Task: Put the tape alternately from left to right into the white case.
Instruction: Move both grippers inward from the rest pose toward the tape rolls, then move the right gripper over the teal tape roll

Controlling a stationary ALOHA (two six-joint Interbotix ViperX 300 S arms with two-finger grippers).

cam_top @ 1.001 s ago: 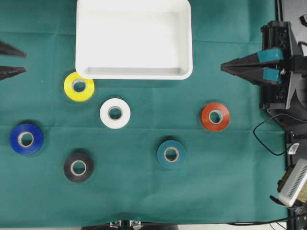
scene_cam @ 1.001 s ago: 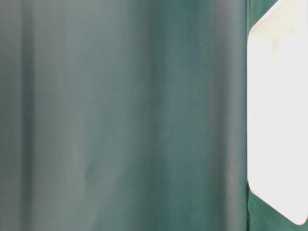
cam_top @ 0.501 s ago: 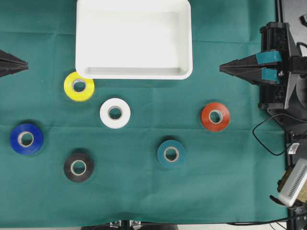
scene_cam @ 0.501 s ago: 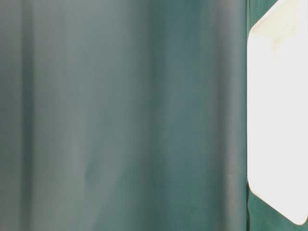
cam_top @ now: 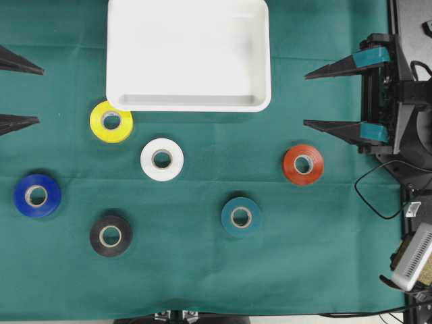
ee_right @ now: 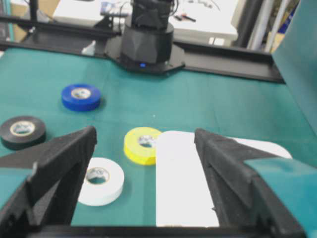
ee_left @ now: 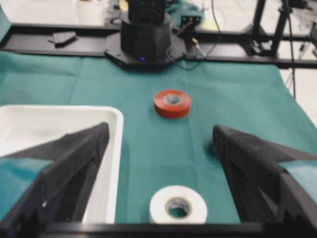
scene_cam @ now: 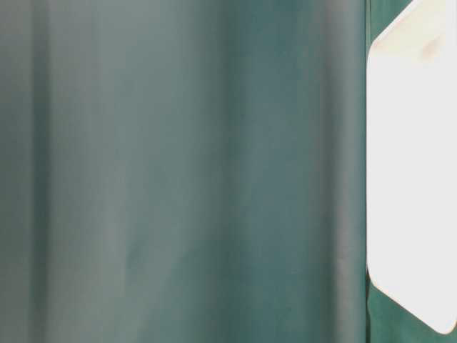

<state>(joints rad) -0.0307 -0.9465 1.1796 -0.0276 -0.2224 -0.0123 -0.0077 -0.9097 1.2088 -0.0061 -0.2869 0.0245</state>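
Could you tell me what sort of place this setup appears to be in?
Probably a robotics lab bench: a green cloth covers the table, two arm bases stand on a black frame, and cables trail beside the tape rolls.

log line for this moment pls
phase: start | left tool: open, empty | right tool: open, empty | white case: empty | six tape rolls on cloth

White case [cam_top: 188,102] empty, six tape rolls [cam_top: 162,159] apparently flat nearby
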